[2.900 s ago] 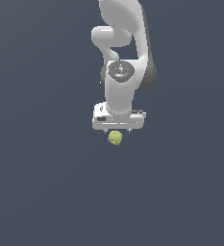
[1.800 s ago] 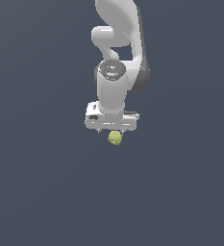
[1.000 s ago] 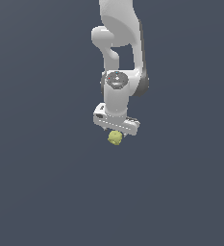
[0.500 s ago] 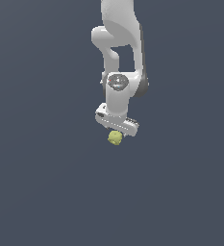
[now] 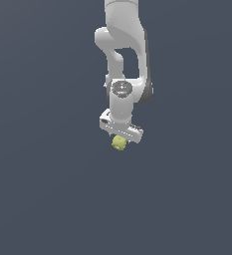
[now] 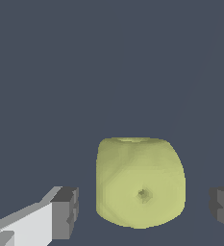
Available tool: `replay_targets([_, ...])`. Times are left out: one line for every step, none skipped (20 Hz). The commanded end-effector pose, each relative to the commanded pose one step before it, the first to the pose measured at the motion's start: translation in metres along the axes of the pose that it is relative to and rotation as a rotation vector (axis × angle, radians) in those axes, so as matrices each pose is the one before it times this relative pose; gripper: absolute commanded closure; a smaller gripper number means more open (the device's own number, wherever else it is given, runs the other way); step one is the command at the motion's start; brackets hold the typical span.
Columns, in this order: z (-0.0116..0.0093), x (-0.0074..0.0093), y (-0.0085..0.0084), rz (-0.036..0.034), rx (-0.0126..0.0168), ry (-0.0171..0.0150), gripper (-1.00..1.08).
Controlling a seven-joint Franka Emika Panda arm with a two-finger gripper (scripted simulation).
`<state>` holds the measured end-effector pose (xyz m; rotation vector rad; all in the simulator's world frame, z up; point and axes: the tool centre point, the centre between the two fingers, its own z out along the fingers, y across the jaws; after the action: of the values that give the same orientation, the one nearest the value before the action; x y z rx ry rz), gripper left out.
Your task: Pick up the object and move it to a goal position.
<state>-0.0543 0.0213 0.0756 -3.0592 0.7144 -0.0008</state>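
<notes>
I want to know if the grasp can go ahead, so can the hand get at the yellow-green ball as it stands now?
Probably yes. The hand is open, with the yellow-green ball between its fingers and a gap on each side. Nothing blocks them closing.

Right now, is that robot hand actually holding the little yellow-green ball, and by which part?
No. The ball sits between the gripper fingers, but the wrist view shows a gap on each side, so nothing is held.

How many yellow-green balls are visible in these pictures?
1. The single yellow-green ball sits directly below the gripper, between its open jaws, touching neither in the wrist view. Nothing seems to hide another.
</notes>
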Motion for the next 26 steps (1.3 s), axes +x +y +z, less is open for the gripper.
replay_targets([0.01219, -0.00081, 0.00047, 0.00117, -0.00051, -0.00074, -0.92])
replay_targets([0.00522, -0.00013, 0.00018, 0.00068, 0.00003, 0.00009, -0.92])
replay_targets([0.00462, -0.00022, -0.00017, 0.00000, 0.00000, 0.00000, -0.92])
replay_targets([0.00390, 0.00005, 0.00016, 0.00068, 0.00005, 0.00009, -0.92])
replay_targets([0.00328, -0.00003, -0.00019, 0.00000, 0.00000, 0.00000, -0.92])
replay_targets([0.00253, 0.00023, 0.00014, 0.00068, 0.00010, 0.00007, -0.92])
replay_targets([0.00195, 0.00012, -0.00019, 0.00000, 0.00000, 0.00000, -0.92])
replay_targets([0.00134, 0.00014, -0.00016, 0.00000, 0.00000, 0.00000, -0.92])
replay_targets([0.00077, 0.00011, -0.00011, 0.00000, 0.00000, 0.00000, -0.92])
replay_targets([0.00025, 0.00004, -0.00004, 0.00000, 0.00000, 0.00000, -0.92])
replay_targets([0.00000, 0.00000, 0.00000, 0.00000, 0.00000, 0.00000, 1.08])
replay_targets([0.00000, 0.00000, 0.00000, 0.00000, 0.00000, 0.00000, 1.08])
replay_targets([0.00000, 0.00000, 0.00000, 0.00000, 0.00000, 0.00000, 1.08])
replay_targets([0.00000, 0.00000, 0.00000, 0.00000, 0.00000, 0.00000, 1.08])
replay_targets([0.00000, 0.00000, 0.00000, 0.00000, 0.00000, 0.00000, 1.08])
replay_targets([0.00000, 0.00000, 0.00000, 0.00000, 0.00000, 0.00000, 1.08])
replay_targets([0.00000, 0.00000, 0.00000, 0.00000, 0.00000, 0.00000, 1.08])
replay_targets([0.00000, 0.00000, 0.00000, 0.00000, 0.00000, 0.00000, 1.08])
replay_targets([0.00000, 0.00000, 0.00000, 0.00000, 0.00000, 0.00000, 1.08])
replay_targets([0.00000, 0.00000, 0.00000, 0.00000, 0.00000, 0.00000, 1.08])
replay_targets([-0.00082, -0.00030, -0.00060, -0.00091, 0.00075, 0.00018, 1.08])
replay_targets([-0.00017, -0.00023, -0.00013, 0.00000, 0.00000, 0.00000, 1.08])
replay_targets([-0.00050, -0.00069, -0.00039, 0.00000, 0.00000, 0.00000, 1.08])
replay_targets([-0.00084, -0.00115, -0.00066, 0.00000, 0.00000, 0.00000, 1.08])
replay_targets([-0.00118, -0.00161, -0.00092, 0.00000, 0.00000, 0.00000, 1.08])
replay_targets([-0.00152, -0.00207, -0.00119, 0.00000, 0.00000, 0.00000, 1.08])
